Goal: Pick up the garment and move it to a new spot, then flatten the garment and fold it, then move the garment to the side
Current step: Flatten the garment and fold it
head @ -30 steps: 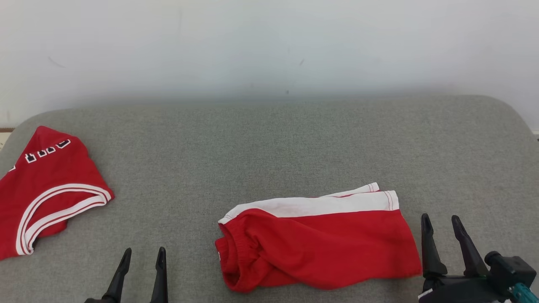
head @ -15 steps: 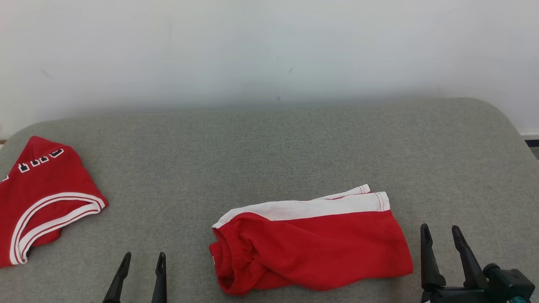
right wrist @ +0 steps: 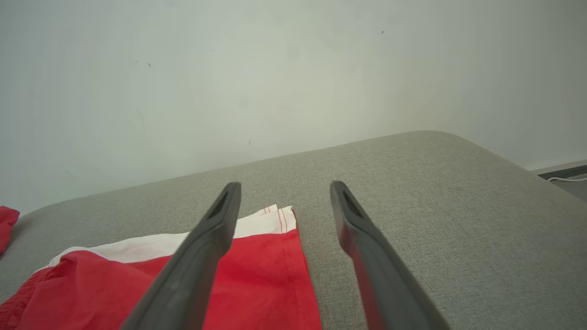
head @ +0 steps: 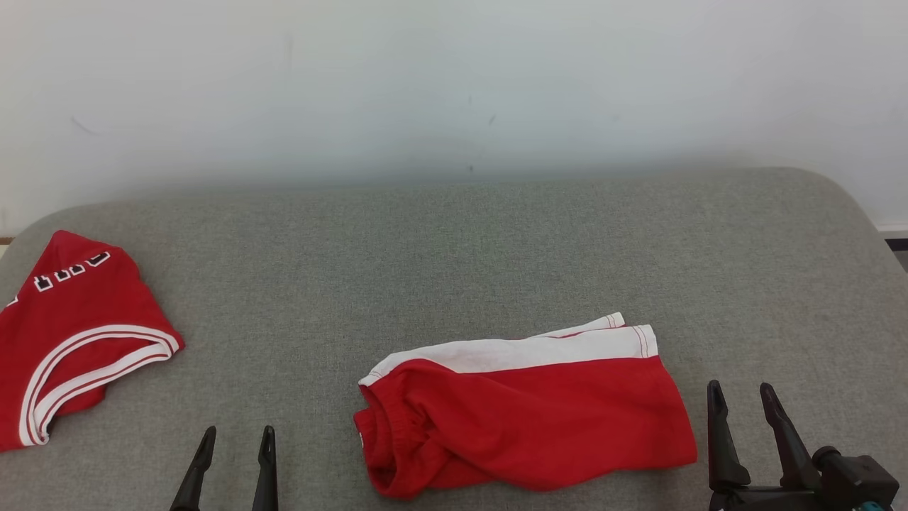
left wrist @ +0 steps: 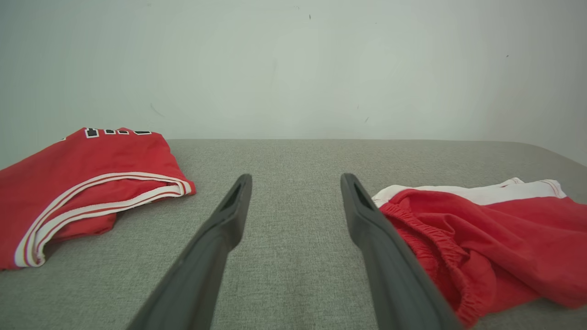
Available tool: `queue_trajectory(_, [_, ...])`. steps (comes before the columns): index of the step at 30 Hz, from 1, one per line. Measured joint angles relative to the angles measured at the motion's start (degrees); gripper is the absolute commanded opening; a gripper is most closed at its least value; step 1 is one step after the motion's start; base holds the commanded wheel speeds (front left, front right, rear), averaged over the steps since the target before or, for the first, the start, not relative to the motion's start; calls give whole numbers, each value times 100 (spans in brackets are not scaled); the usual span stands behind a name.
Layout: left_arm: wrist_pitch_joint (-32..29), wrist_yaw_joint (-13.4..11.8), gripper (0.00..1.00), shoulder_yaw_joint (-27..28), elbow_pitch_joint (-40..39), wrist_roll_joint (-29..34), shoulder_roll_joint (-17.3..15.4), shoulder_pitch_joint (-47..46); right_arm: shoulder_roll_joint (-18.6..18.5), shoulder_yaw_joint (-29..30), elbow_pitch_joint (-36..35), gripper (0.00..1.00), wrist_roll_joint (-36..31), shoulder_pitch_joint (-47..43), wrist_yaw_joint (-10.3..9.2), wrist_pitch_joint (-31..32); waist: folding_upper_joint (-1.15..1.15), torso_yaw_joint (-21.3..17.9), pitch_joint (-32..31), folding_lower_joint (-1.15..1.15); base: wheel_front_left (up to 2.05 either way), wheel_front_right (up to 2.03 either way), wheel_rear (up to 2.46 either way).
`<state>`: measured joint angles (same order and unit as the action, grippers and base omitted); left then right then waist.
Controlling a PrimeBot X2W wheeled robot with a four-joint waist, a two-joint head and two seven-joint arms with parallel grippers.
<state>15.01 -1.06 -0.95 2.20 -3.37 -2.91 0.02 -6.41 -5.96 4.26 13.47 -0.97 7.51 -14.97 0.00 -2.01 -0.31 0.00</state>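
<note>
- A red jersey with white-striped trim (head: 78,333) lies at the left edge of the grey fabric-covered table (head: 454,248).
- The left claw (head: 238,431) is released and empty.
- The red shorts with a white side band (head: 525,419) lie rumpled between the claws.
- The right claw (head: 740,389) is released, just beside the shorts' hem.

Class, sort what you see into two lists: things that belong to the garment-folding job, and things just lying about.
Job in hand (likely):
- shorts, lying between the grippers
- left gripper, open
- right gripper, open
- table, the work surface

Lying about:
- jersey, far left, untouched
</note>
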Motion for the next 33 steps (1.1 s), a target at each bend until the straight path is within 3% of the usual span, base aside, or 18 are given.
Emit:
queue_trajectory(16, [0, 4, 100, 13, -2, 31, 0, 4, 9, -12, 158, 100, 0, 2, 0, 0, 0, -10, 19, 0, 0, 0, 0])
queue_trajectory(23, [0, 38, 100, 4, 9, 30, 0, 4, -36, -36, 633, 100, 71, 33, 0, 34, 0, 10, 9, 0, 0, 0, 0])
queue_trajectory(33, [0, 19, 100, -37, 38, -4, 0, 4, -325, -399, 1696, 100, 314, 783, 0, 711, 0, 68, 42, 0, 0, 0, 0])
